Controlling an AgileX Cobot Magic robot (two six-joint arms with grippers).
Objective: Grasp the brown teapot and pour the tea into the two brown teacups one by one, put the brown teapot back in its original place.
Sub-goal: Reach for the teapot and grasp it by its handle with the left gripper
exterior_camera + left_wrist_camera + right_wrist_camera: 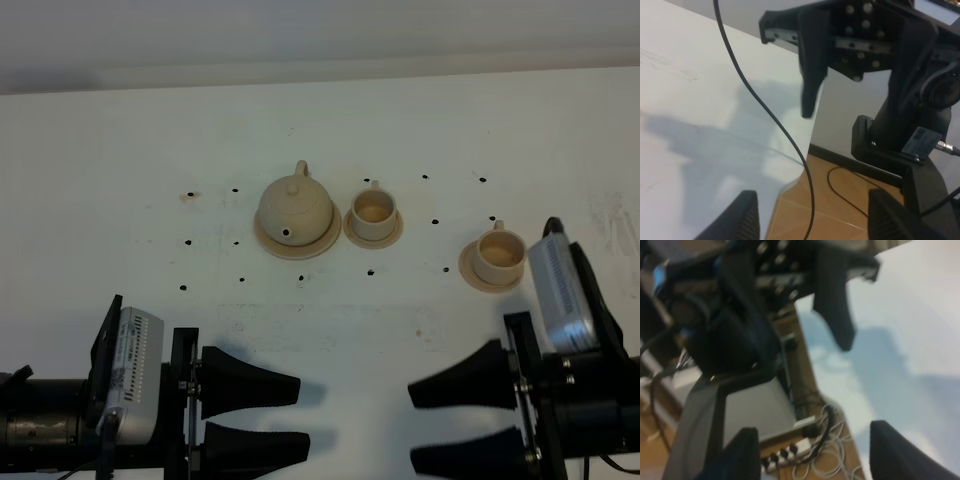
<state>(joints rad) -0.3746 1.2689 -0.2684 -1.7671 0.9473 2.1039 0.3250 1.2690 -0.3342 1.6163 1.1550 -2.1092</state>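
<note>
- Looking down from up high, the teapot (295,208) sits on its big saucer (262,236) in the middle of the table (120,140). The middle cup (373,213) is just beside it, and the right cup (499,256) is further off.
- The left claw (302,413) and the right claw (411,427) both hang at the near edge, wide open and holding nothing. The teapot is well apart from both, further back, and a bit nearer the left claw.
- I think a few things could go wrong:
  - The handle (300,166) points away from the claws, so a grab may land on the round body and slip.
  - The middle cup is so close that a claw coming in could knock it.
  - The lid (291,186) may be loose, so a steep tip could drop it.
  - A fast tip could spill tea past a small cup.
- From the left wrist, the left claw (810,205) is open over the table edge. I see the other arm (900,75) and a thin cable (765,115), but no teapot.
- From the right wrist, the picture is blurry. The right claw (812,445) is open too. No teapot or cups show here.
</note>
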